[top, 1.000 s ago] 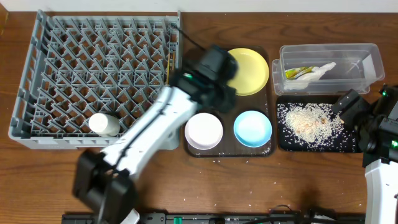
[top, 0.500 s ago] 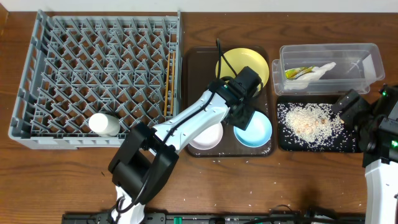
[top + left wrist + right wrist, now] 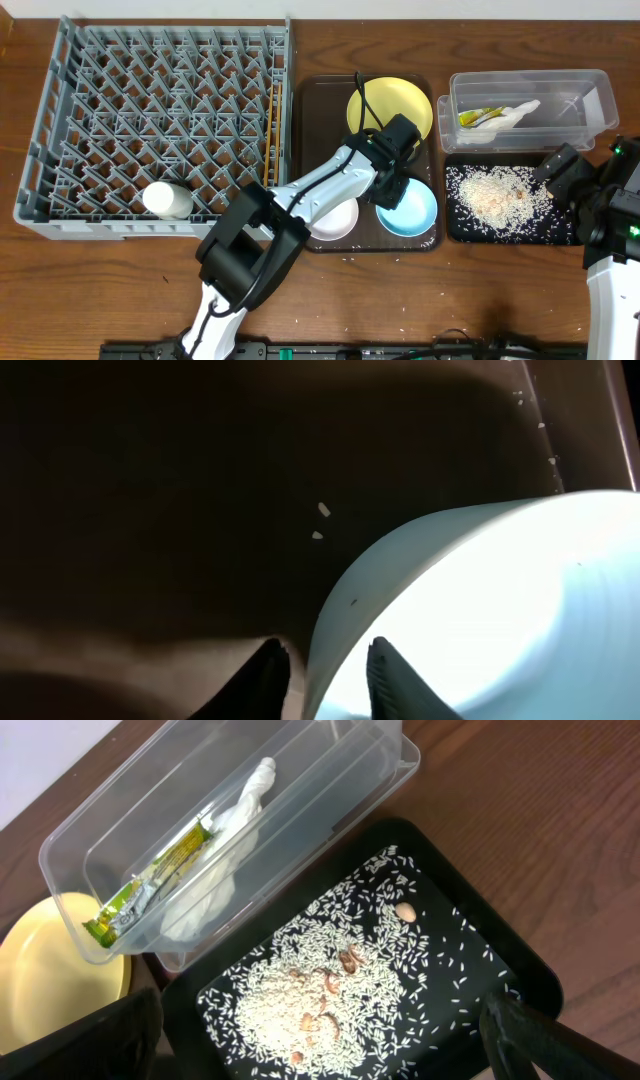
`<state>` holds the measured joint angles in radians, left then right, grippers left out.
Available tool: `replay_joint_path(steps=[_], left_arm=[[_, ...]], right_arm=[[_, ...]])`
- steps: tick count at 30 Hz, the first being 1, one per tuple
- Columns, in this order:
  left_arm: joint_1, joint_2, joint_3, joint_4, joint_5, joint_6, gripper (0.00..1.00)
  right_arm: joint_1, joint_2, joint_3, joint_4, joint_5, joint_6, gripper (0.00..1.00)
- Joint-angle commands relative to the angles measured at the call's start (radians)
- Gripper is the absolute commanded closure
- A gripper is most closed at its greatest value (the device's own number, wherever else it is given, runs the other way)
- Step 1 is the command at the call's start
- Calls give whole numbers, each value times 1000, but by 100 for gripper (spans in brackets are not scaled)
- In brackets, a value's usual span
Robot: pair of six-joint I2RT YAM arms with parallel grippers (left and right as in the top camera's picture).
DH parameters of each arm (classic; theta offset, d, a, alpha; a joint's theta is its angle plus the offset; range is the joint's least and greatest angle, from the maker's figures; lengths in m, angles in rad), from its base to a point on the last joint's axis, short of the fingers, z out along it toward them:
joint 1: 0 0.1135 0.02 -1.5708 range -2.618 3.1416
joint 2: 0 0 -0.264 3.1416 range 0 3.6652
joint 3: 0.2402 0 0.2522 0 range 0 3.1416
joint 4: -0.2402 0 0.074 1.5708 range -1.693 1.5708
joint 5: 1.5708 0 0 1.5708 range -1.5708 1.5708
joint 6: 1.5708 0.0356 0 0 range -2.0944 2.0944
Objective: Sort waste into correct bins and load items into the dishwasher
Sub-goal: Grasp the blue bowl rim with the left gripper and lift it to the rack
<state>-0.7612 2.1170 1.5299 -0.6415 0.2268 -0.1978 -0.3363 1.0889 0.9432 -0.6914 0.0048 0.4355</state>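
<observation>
Overhead, you can see your left gripper point(image 3: 392, 182) low over the dark brown serving tray point(image 3: 318, 110). It is at the rim of the light blue bowl point(image 3: 412, 210), on the side next to the white bowl point(image 3: 330, 215). The yellow plate point(image 3: 400, 108) lies on the same tray, behind both bowls.

From the left wrist camera, one finger is outside the blue bowl's wall and the other is inside it. The jaws are a little way apart with the wall between them. A thin dark gap shows beside the outer finger, so the gripper has hold of nothing. A few rice grains lie on the brown tray close by.

The small white cup point(image 3: 167, 200) lies on its side in the front of the grey dish rack point(image 3: 150, 90). The chopsticks point(image 3: 271, 130) lie along the rack's wall nearest the brown tray.

Your right gripper point(image 3: 320, 1020) is spread wide and holds nothing. It hangs above the black tray point(image 3: 520, 970), which has a heap of rice point(image 3: 300, 1000) with a few tan bits in it. Just behind, touching it, the clear plastic tub point(image 3: 340, 780) holds the napkin point(image 3: 225, 840) and the wrapper point(image 3: 155, 885) side by side. You cannot read the wrapper's print; it is too small.
</observation>
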Motion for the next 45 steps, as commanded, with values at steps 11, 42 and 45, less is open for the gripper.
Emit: replay_joint_path(steps=[11,42,45], left_arm=[[3,37,31,5,28,20,92],[493,-330,-39,-199,-1326,209,93],[496,-283,-40,-198,-1427,135,93]], right_arm=[[-8,-2,11,-1,14,-6,1],[-6,-2,11,-5,14,-6,1],[-6,-2,11,-5,14,-6,1]])
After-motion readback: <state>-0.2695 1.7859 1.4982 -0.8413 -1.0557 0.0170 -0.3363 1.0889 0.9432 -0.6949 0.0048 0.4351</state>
